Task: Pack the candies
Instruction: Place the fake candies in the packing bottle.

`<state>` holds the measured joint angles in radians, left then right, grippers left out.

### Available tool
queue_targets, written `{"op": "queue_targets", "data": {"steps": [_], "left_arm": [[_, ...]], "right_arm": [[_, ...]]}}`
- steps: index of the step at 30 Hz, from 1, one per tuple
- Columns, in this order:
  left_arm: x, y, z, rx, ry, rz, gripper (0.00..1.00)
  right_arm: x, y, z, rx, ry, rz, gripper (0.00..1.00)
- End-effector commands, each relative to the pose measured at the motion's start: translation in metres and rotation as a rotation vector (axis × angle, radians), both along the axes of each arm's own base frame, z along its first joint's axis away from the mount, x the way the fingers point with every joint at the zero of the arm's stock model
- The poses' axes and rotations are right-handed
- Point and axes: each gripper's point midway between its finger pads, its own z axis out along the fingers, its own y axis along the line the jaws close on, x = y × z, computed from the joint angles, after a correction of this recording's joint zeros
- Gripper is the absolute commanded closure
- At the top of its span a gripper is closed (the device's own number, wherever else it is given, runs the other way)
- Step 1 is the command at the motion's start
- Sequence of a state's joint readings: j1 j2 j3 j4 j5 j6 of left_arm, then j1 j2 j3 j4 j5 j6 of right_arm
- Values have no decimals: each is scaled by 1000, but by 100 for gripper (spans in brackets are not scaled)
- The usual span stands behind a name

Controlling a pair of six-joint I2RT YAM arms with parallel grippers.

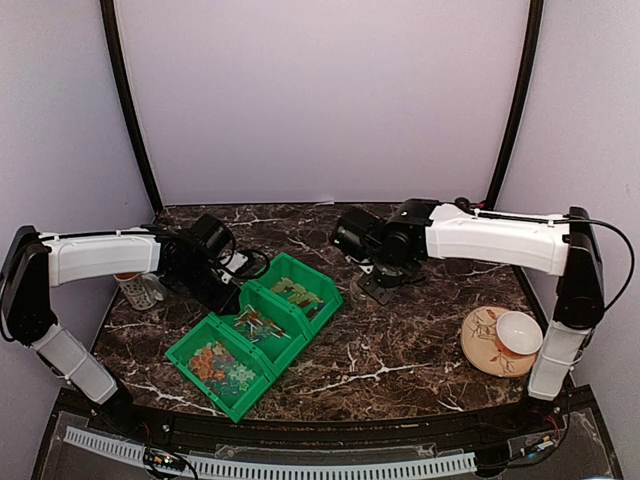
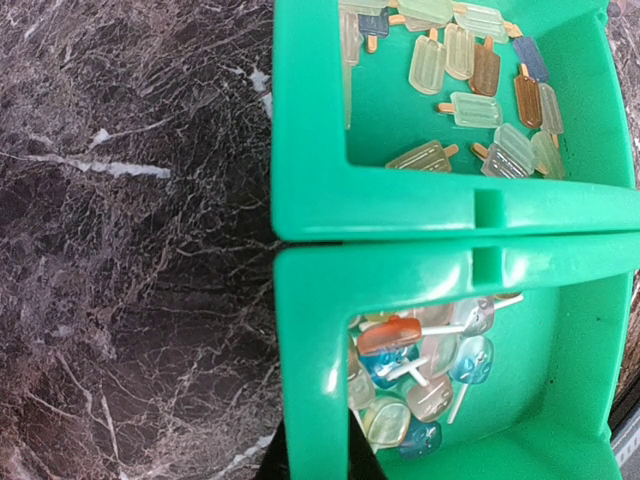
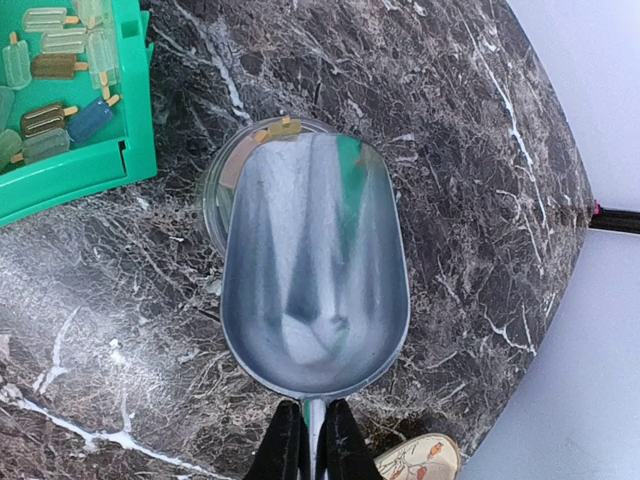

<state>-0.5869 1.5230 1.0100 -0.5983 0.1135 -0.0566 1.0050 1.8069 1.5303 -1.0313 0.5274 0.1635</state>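
Three joined green bins (image 1: pixel 322 300) lie in a diagonal row. The near bin holds tiny mixed-colour candies (image 1: pixel 218 365). The middle bin holds lollipop sweets (image 2: pixel 420 360) and the far bin holds ice-lolly shaped sweets (image 2: pixel 470 75). My left gripper (image 2: pixel 315 455) is shut on the middle bin's wall (image 2: pixel 310 380), one finger on each side; it also shows in the top view (image 1: pixel 235 290). My right gripper (image 3: pixel 315 440) is shut on the handle of an empty metal scoop (image 3: pixel 315 260), held over a clear round container (image 3: pixel 212 190). A small yellow piece (image 3: pixel 275 128) shows at the scoop's tip.
A patterned plate (image 1: pixel 480 345) with a white cup (image 1: pixel 520 332) stands at the right, near the right arm's base. A small jar (image 1: pixel 135 290) stands at the left behind the left arm. The dark marble table (image 1: pixel 400 350) ends at purple walls.
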Motion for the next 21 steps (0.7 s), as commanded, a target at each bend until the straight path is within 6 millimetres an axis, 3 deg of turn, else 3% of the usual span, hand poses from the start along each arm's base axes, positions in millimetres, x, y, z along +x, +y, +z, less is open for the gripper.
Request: {"op": "queue_targets", "data": {"steps": [1,8,21], "left_arm": [[6,-10,23,-87,-53,9,100],[6,-11,21,-90,-39,4,100],[2,-21,26,-165,-11,-7,100]], "right_arm": [[1,-2,30,10,-34,15,100],[-13,-12,54,-2,-51,34,100],[-24,-17,50,11,-41,60,100]]}}
